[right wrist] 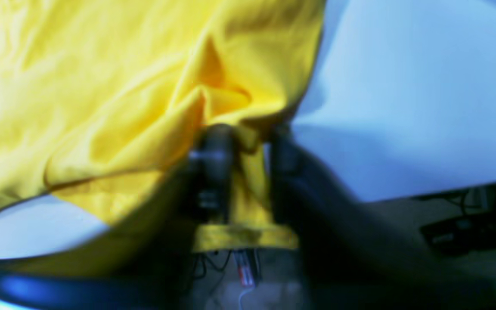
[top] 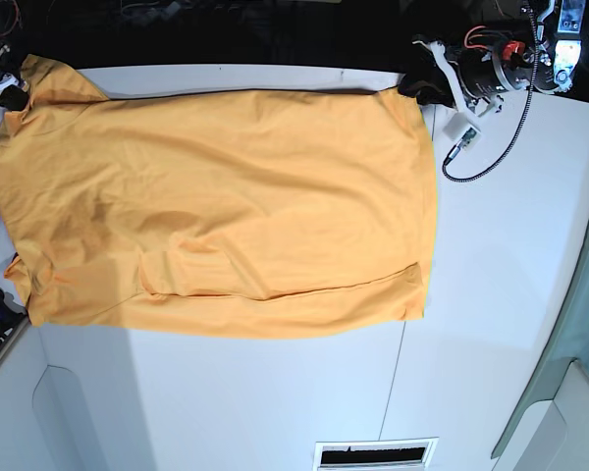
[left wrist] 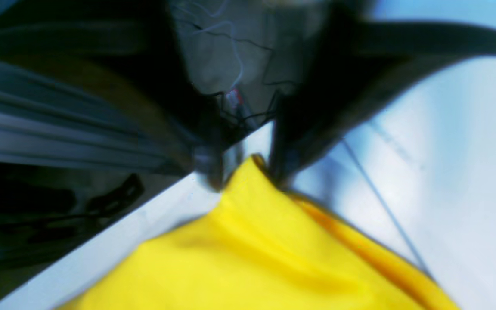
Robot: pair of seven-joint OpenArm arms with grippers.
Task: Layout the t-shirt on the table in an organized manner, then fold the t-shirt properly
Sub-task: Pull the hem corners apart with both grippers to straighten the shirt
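both claws are closing on corners of the shirt (top: 216, 206): left claw (left wrist: 243, 172), right claw (right wrist: 248, 137). it lies spread across the table (top: 510, 294).

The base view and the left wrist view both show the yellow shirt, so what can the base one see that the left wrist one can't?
Only the base view shows the whole t-shirt spread flat, the folded-over strip along its near edge, the black cable, and both arms at the far corners. Only the left wrist view shows the left gripper up close, its fingers still closing on a shirt corner by the table edge. Both show the shirt, the white table and its thin seam line.
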